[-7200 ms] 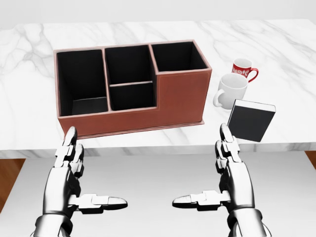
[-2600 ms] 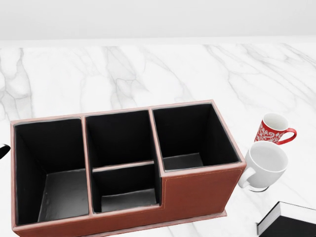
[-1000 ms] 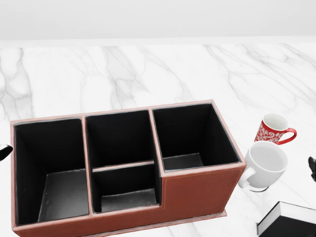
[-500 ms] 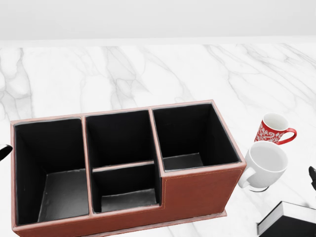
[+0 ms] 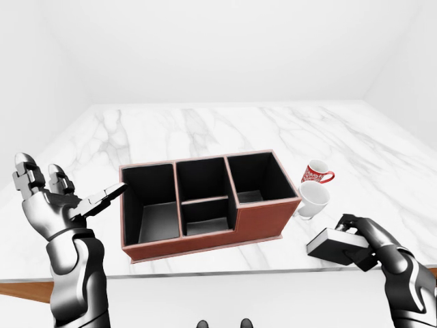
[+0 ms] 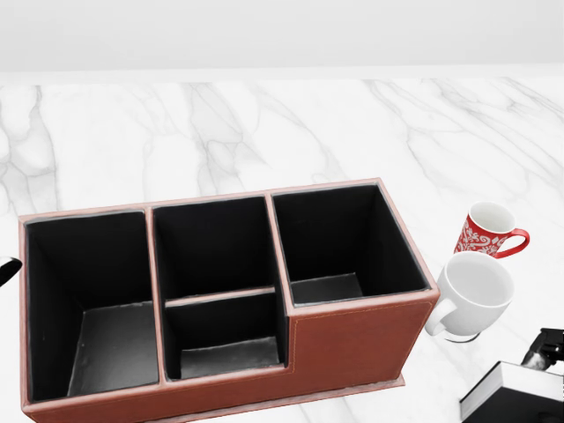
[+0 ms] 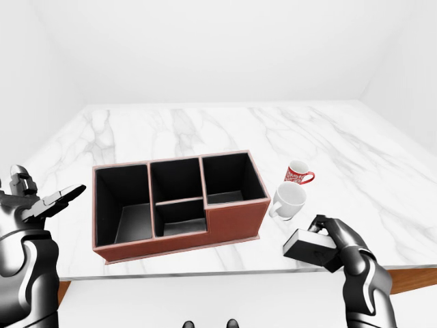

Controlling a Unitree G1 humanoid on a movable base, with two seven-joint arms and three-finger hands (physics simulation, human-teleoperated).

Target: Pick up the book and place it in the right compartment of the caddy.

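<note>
The black book [image 5: 330,245] lies on the white marble table [image 5: 205,130], to the right of the brown caddy [image 5: 266,222] and near the table's lower edge. My right hand [image 5: 353,240] has its fingers [image 5: 355,224] curled over the book's upper edge and the thumb under it, closed round it. In the head view only a corner of the book [image 6: 511,397] and a dark fingertip [image 6: 544,346] show. The caddy's right compartment [image 5: 259,179] is empty. My left hand [image 5: 65,198] is open and raised left of the caddy.
A white mug [image 5: 313,199] and a red patterned mug [image 5: 317,171] stand between the caddy and the book. The caddy's left compartment [image 5: 147,205] and two middle ones [image 5: 201,198] are empty. The table's near edge [image 5: 205,277] runs along the bottom.
</note>
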